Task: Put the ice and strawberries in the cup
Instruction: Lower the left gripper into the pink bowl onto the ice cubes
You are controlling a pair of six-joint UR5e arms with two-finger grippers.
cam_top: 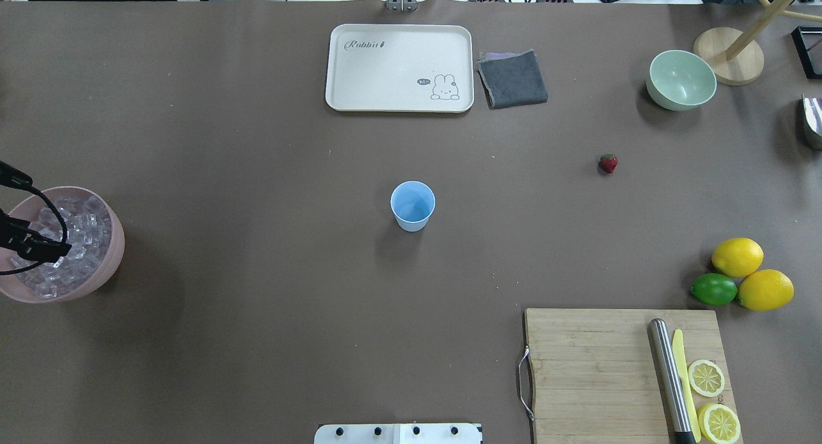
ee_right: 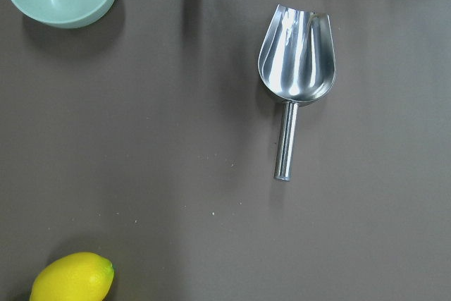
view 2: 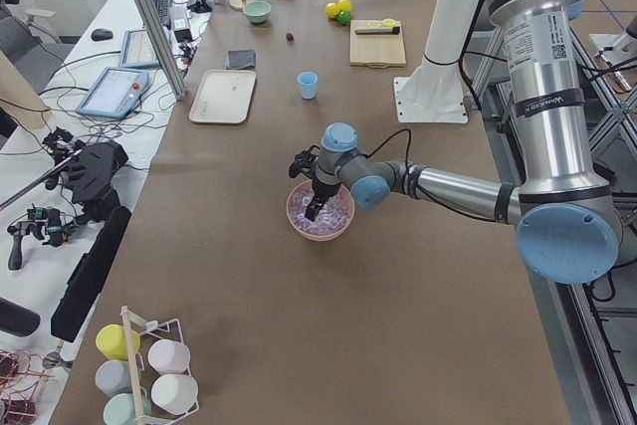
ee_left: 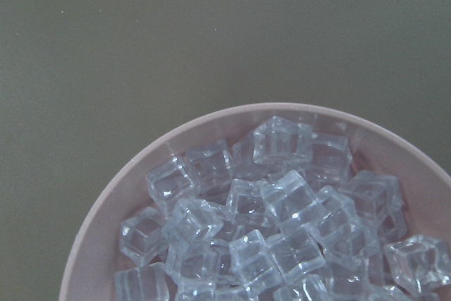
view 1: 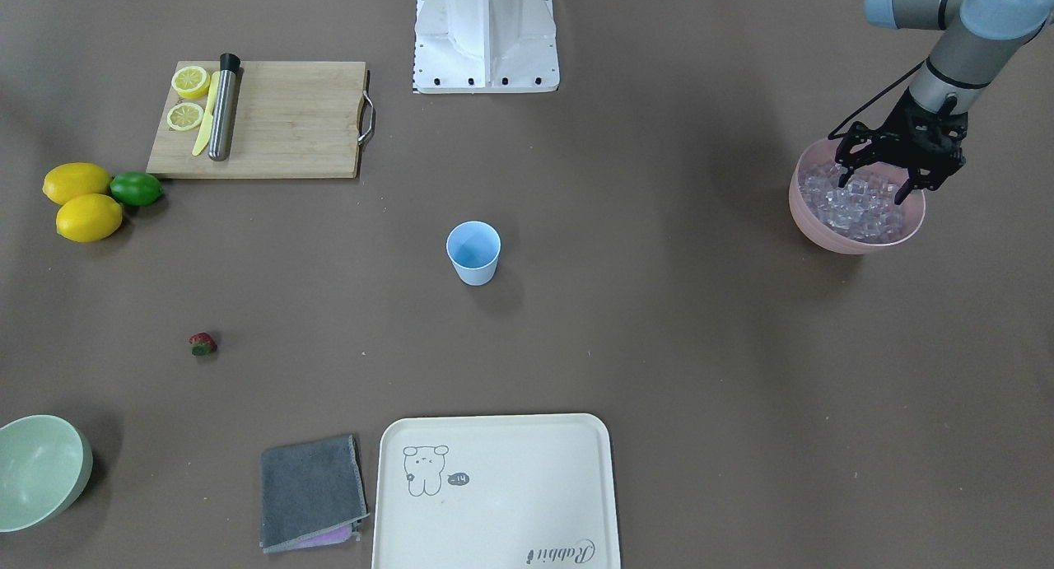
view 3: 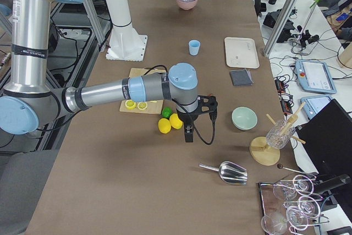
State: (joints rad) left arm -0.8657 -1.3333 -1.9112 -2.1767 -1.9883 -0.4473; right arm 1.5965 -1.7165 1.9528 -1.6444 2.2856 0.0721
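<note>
The light-blue cup [view 1: 473, 252] stands upright and empty at the table's middle, also in the overhead view [cam_top: 412, 205]. Several clear ice cubes [view 1: 860, 211] fill a pink bowl [view 1: 811, 219] at the robot's left end; the left wrist view looks down on the ice [ee_left: 282, 209]. My left gripper [view 1: 874, 182] is open, its fingers spread just over the ice. The red strawberry [view 1: 202, 343] lies alone on the table, far from both grippers. My right gripper [view 3: 190, 130] shows only in the exterior right view, near the lemons; it is open.
A cutting board [view 1: 288, 124] holds lemon slices, a knife and a metal rod. Two lemons [view 1: 82, 202] and a lime [view 1: 136, 188] lie beside it. A pale green bowl [view 1: 41, 470], grey cloth [view 1: 311, 491], white tray [view 1: 494, 495] and metal scoop [ee_right: 296, 54] are also there.
</note>
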